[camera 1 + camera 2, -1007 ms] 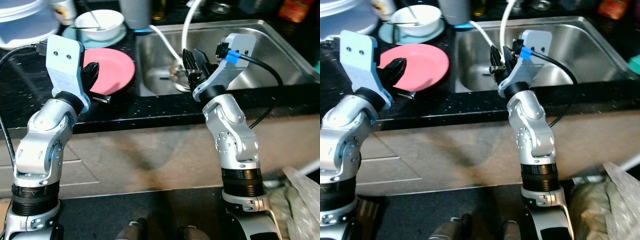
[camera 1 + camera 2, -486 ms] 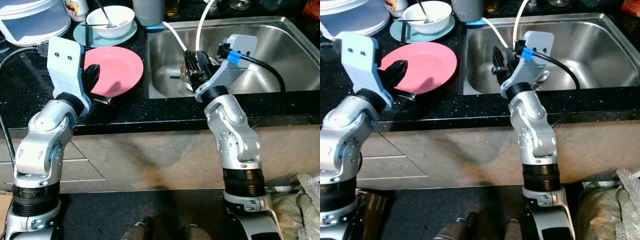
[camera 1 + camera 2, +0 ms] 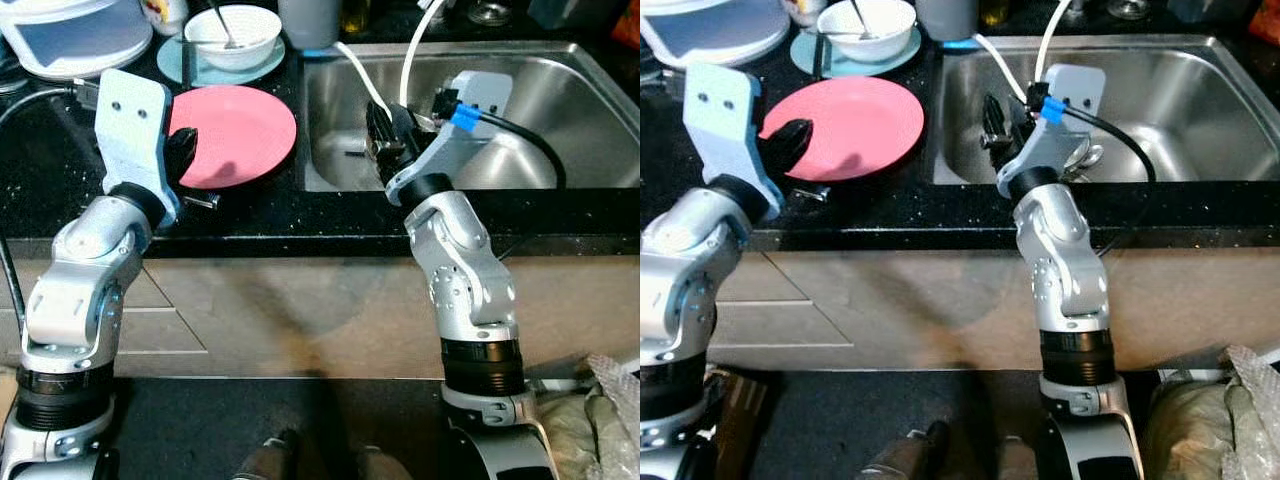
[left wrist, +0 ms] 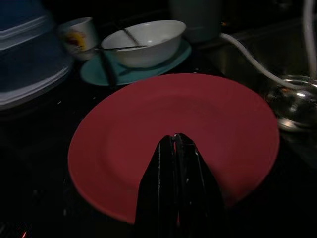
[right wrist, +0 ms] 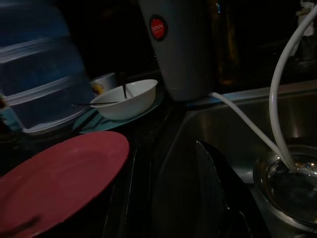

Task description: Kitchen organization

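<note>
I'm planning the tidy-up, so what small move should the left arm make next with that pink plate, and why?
Probably open the left gripper and ease it down to the pink plate's near rim: its fingers are pressed together just above the plate, which lies flat on the black counter.

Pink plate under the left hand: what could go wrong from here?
The left hand, fingers shut, sits over the pink plate; pressing its near edge could tip or slide it toward the white bowl on its teal saucer. The right hand hangs over the sink beside a white hose that it could snag.
</note>
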Controlling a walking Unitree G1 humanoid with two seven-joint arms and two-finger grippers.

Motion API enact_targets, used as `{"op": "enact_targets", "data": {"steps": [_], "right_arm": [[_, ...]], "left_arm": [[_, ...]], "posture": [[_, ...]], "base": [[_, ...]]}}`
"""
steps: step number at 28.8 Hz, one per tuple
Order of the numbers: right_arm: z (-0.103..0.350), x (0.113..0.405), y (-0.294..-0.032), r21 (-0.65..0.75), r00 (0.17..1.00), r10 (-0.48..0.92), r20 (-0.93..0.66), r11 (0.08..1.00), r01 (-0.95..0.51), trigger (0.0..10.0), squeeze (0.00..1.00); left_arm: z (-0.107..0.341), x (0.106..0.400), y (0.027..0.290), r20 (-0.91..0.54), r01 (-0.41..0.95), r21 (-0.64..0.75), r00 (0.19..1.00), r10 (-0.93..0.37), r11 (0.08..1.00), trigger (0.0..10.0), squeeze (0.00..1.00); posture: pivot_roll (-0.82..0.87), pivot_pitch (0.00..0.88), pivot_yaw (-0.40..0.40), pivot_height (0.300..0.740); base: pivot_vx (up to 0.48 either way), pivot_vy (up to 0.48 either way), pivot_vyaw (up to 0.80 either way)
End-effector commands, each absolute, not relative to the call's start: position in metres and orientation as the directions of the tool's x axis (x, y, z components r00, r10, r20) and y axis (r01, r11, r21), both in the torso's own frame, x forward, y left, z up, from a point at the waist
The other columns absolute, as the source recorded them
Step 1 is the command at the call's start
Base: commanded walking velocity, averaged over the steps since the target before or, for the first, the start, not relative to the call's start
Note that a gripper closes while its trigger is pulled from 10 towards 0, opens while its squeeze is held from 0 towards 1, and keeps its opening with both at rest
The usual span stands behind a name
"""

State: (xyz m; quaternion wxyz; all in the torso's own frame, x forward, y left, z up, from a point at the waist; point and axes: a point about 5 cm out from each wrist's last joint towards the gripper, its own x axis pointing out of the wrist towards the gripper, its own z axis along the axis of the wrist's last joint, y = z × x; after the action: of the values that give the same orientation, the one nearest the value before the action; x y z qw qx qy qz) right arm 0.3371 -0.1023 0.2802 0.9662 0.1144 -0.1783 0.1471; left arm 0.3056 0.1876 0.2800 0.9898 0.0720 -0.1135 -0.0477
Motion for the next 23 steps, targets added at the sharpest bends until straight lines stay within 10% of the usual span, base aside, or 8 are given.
{"op": "enact_targets", "data": {"steps": [1, 23], "right_arm": [[0.2795, 0.3361, -0.1033, 0.164, 0.894, 0.244, 0.375, 0.932, -0.323, 10.0, 0.0], [0.282, 0.3372, -0.1013, 0.163, 0.889, 0.252, 0.384, 0.929, -0.333, 10.0, 0.0]], "left_arm": [[0.2779, 0.3042, 0.1888, 0.21, 0.075, 0.125, 0.973, -0.1, 0.989, 10.0, 0.0], [0.28, 0.3039, 0.1912, 0.214, 0.067, 0.084, 0.973, -0.084, 0.994, 10.0, 0.0]], "posture": [[0.04, 0.18, 0.014, 0.74], [0.04, 0.173, 0.009, 0.74]], "base": [[0.0, 0.0, 0.0], [0.0, 0.147, 0.0]]}}
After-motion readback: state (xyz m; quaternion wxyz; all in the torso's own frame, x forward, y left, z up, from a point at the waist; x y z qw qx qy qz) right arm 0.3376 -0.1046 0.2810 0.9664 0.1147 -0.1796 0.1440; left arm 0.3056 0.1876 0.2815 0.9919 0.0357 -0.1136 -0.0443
